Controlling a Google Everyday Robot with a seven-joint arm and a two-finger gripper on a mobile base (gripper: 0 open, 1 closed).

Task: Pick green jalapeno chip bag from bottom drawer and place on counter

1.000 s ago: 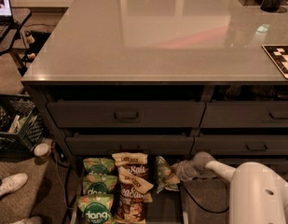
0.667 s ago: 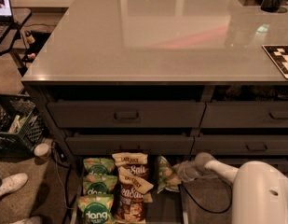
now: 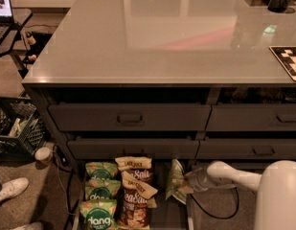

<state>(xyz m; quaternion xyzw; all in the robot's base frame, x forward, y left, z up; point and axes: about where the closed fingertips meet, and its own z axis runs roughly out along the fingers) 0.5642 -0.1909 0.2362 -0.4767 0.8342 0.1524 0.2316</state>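
Gripper (image 3: 187, 185) low, at right side of open bottom drawer (image 3: 164, 215). Fingers pinched shut on right edge of green chip bag (image 3: 175, 180). Bag stands upright in drawer, just beside brown bags (image 3: 135, 195). Grey tabletop (image 3: 162, 37) high above.

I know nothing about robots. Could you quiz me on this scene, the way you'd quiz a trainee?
1. True or false: the green jalapeno chip bag already lies on the counter.
2. Where is the end effector? A) above the counter B) low, against the green jalapeno chip bag, at the right side of the bottom drawer C) at the plastic crate
3. Which bags lie between the dang bags and the green jalapeno chip bag?
Key: 1 false; 2 B; 3 the Sea Salt bags.
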